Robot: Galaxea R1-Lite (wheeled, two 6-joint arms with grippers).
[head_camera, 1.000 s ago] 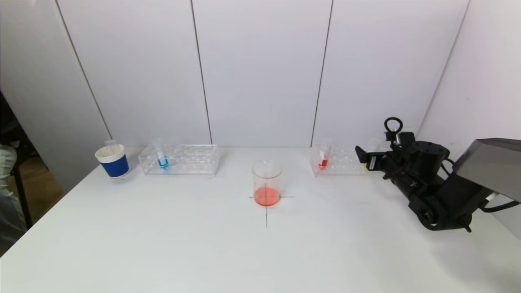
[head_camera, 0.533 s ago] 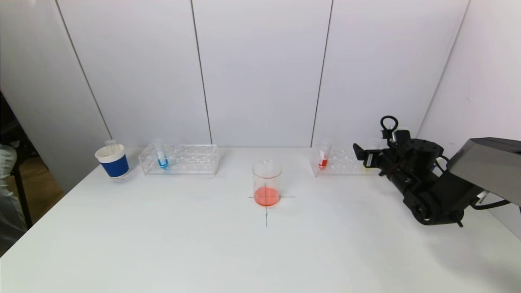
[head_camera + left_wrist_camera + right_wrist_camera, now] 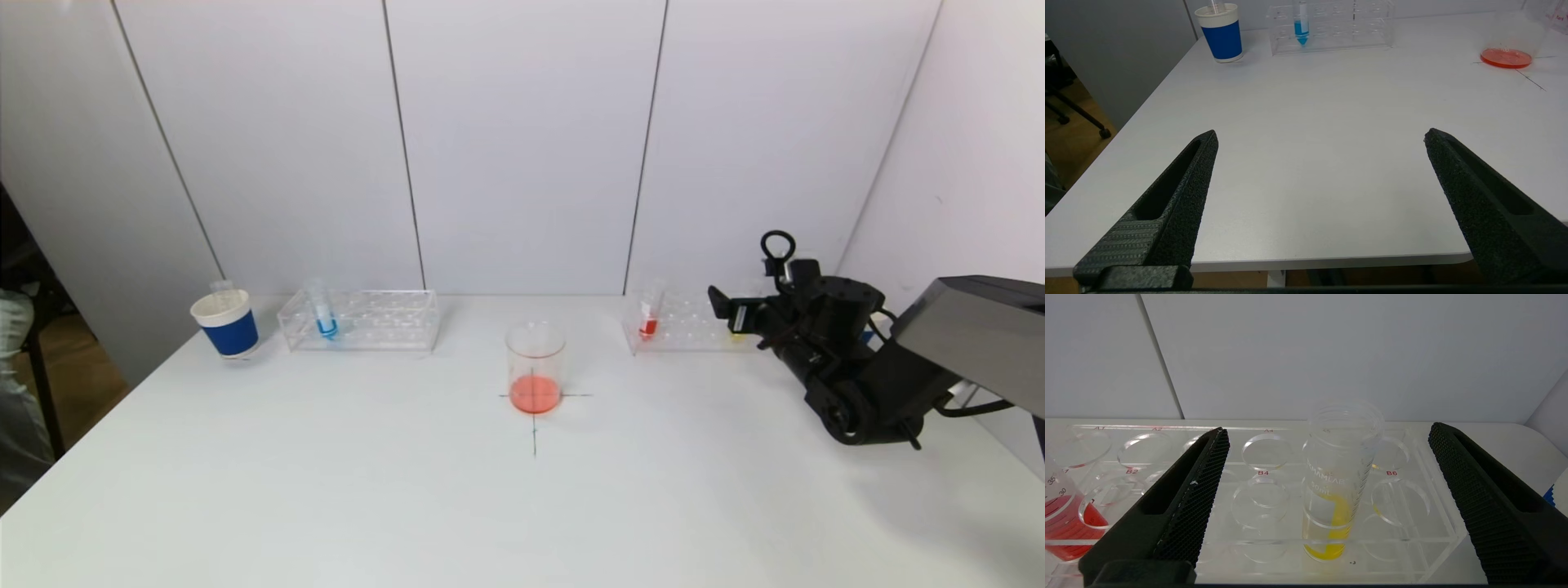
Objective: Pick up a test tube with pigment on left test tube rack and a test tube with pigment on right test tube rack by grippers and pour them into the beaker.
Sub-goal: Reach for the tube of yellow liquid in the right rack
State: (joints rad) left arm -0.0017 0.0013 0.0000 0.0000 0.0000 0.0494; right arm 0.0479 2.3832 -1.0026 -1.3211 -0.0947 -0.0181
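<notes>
The beaker with orange-red liquid stands at the table's middle on a drawn cross. The left rack holds a tube with blue pigment. The right rack holds a tube with red pigment and a tube with yellow pigment. My right gripper is open at the right rack; in the right wrist view its fingers stand wide on either side of the yellow tube, apart from it. My left gripper is open and empty over the table's near edge, out of the head view.
A blue and white paper cup with an empty tube in it stands left of the left rack. The white table ends at wall panels behind the racks. A side wall is close by the right arm.
My right arm has moved forward and slightly left toward the right rack, bringing its open gripper up to the yellow tube. Nothing else has moved.
</notes>
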